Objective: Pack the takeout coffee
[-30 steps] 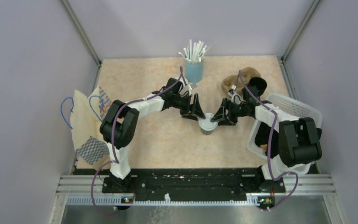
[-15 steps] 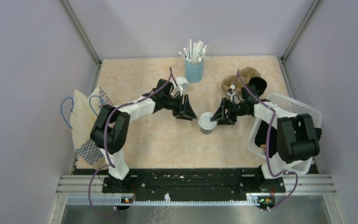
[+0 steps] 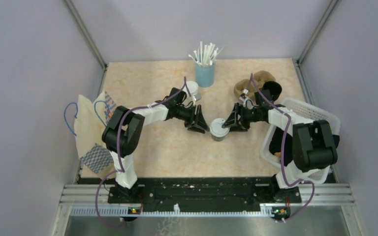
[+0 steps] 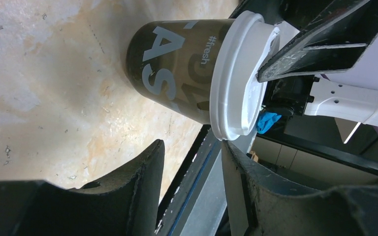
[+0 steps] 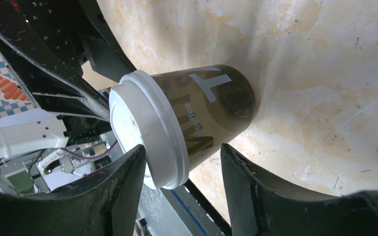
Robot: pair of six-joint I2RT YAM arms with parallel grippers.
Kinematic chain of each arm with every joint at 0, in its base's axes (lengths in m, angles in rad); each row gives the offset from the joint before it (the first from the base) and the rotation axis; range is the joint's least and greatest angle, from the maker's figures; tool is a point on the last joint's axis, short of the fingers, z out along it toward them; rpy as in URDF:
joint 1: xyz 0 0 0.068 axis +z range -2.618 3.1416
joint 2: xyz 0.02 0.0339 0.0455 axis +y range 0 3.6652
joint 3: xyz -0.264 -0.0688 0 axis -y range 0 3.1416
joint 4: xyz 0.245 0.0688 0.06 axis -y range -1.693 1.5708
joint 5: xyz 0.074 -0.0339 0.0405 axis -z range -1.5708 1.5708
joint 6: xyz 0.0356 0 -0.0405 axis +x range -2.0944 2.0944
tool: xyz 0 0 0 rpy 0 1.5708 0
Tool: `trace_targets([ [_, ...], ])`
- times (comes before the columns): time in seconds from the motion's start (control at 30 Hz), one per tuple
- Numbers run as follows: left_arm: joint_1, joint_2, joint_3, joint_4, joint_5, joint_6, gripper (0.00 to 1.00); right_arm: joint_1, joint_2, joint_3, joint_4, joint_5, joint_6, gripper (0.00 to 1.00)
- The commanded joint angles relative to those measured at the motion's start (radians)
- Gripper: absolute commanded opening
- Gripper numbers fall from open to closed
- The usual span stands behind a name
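The takeout coffee cup [image 3: 219, 132] is dark brown with pale lettering and wears its round white lid [image 3: 219, 126]. It stands upright mid-table between both grippers. My left gripper [image 3: 201, 123] is open just left of it. In the left wrist view the cup [image 4: 177, 64] lies beyond the fingertips [image 4: 153, 150], and the gripper [image 4: 191, 150] holds nothing. My right gripper [image 3: 229, 123] is open at the cup's right side. In the right wrist view the lid [image 5: 147, 132] sits partly between the spread fingers [image 5: 229, 155] of the gripper [image 5: 179, 156], above the cup body [image 5: 216, 105].
A light-blue cup of white straws [image 3: 204, 73] stands at the back. A brown cardboard carrier [image 3: 256, 82] lies at the back right, with a white basket [image 3: 311, 114] at the right edge. A cream bag with checkered paper [image 3: 89, 130] lies at the left edge.
My left gripper pulled back left from the cup, then came back close to its left side. The right gripper and the cup have stayed almost still.
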Motion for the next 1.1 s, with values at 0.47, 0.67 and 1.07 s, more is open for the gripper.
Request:
trace_targets([
  [0.47, -0.022, 0.045, 0.091, -0.081, 0.001, 0.079, 0.63, -0.003, -0.006, 0.016, 0.012, 0.016, -0.027, 0.57],
  [0.67, -0.022, 0.072, 0.096, -0.132, -0.035, 0.098, 0.55, -0.002, -0.002, 0.012, 0.015, 0.023, -0.027, 0.57],
  [1.07, -0.027, 0.111, 0.036, -0.212, -0.177, 0.164, 0.48, -0.004, 0.023, -0.065, 0.135, -0.010, 0.057, 0.57],
])
